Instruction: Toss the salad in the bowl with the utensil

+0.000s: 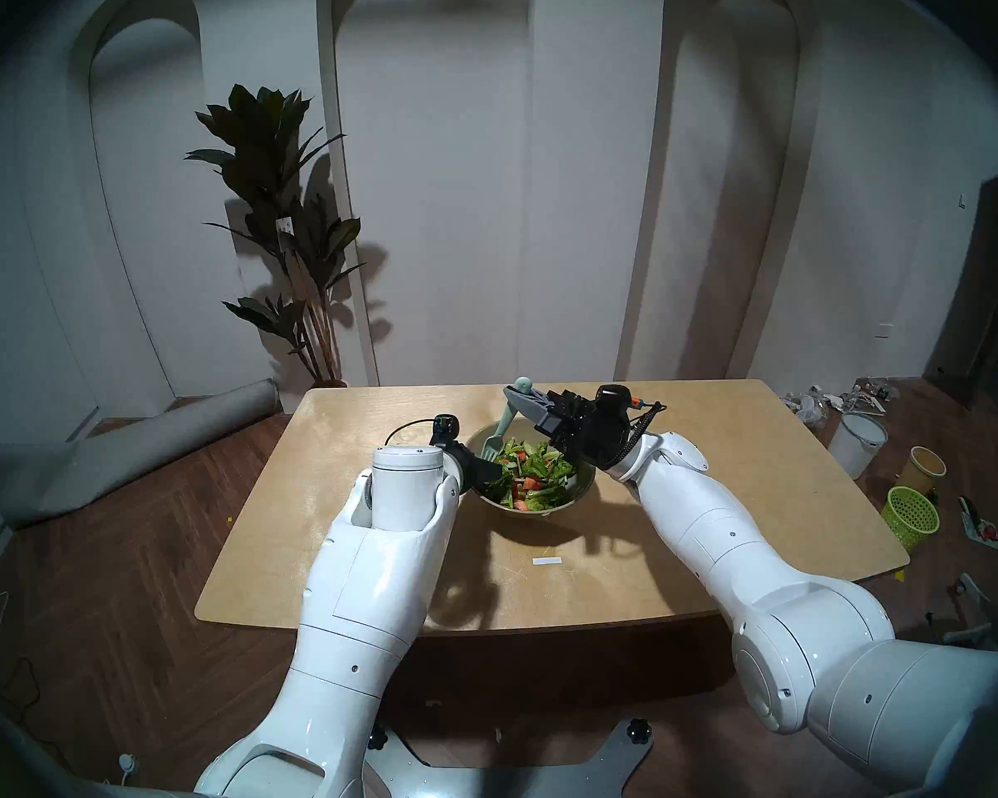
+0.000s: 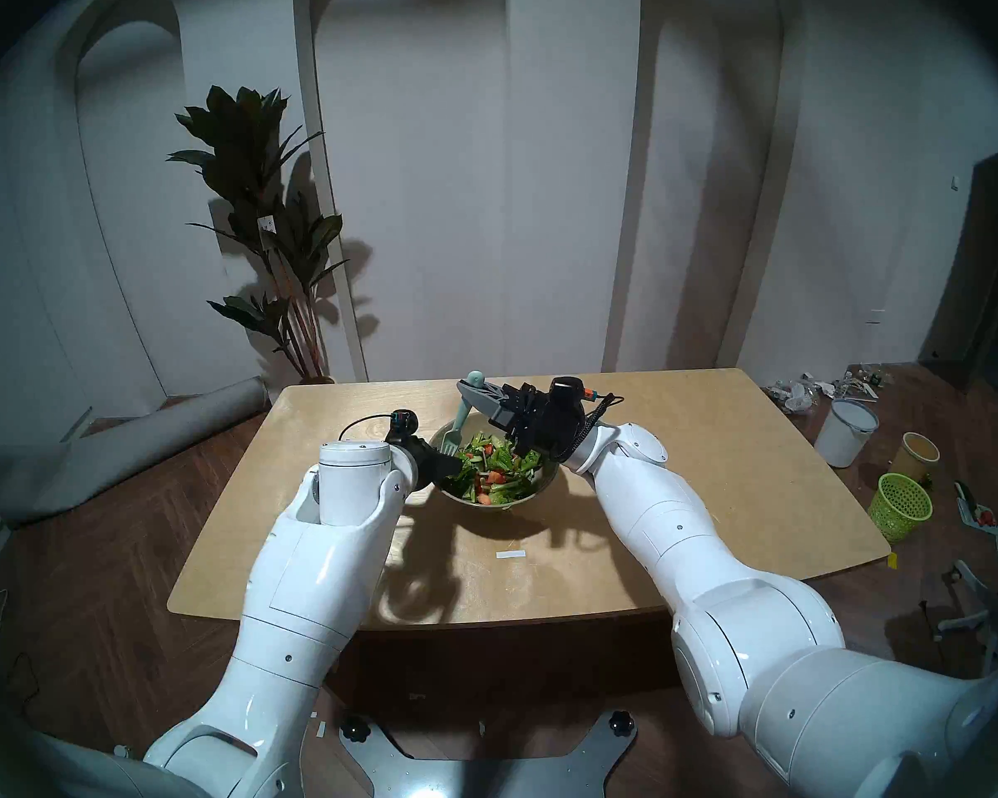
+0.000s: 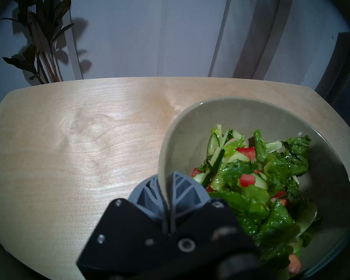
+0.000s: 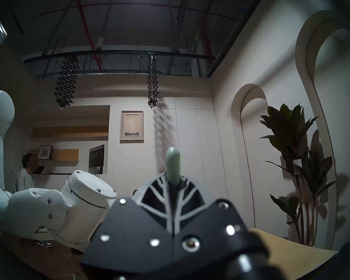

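Observation:
The olive-beige bowl (image 1: 478, 437) (image 2: 442, 434) stands mid-table with the salad (image 1: 534, 471) (image 3: 251, 182) of green leaves, red tomato and pale strips heaped in it. My left gripper (image 1: 485, 468) (image 3: 165, 177) is shut on the bowl's left rim (image 3: 240, 100), one finger inside and one outside. My right gripper (image 1: 513, 398) (image 4: 173, 179) hovers above the bowl's far side, shut on the handle of the mint-green fork (image 1: 505, 419) (image 2: 462, 422). The fork hangs tines down inside the bowl's far-left wall, beside the salad. Its rounded handle end (image 4: 172, 162) sticks out past the fingers.
A white tape strip (image 1: 547, 561) lies on the wooden table (image 1: 370, 549) in front of the bowl. On the floor to the right stand a white bucket (image 1: 857, 442), a tan bin (image 1: 926, 468) and a lime mesh basket (image 1: 911, 514). A potted plant (image 1: 289, 215) stands behind the table's far left.

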Robot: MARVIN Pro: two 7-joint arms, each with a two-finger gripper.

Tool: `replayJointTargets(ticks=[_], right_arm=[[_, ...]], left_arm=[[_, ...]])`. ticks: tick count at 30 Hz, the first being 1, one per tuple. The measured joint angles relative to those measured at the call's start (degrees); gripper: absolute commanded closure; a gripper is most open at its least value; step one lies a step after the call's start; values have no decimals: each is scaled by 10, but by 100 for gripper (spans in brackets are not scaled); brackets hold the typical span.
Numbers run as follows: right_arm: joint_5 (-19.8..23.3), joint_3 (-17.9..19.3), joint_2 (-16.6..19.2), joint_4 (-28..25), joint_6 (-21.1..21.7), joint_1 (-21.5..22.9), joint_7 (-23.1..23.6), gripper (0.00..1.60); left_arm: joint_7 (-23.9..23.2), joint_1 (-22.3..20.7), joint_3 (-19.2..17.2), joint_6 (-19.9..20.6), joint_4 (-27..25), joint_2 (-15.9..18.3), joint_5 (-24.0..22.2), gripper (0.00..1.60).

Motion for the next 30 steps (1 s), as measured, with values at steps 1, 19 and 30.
replayJointTargets(ticks=[1, 19, 30], right_arm=[[-1, 0, 2, -6, 1, -3, -4, 160], [-60, 8, 26, -77, -20, -61, -124, 160], [-90, 26, 14, -19, -88, -48, -194, 160]], left_arm=[[0, 0, 0, 0, 0, 0, 0, 160], [0, 0, 0, 0, 0, 0, 0, 160], [0, 0, 0, 0, 0, 0, 0, 160]])
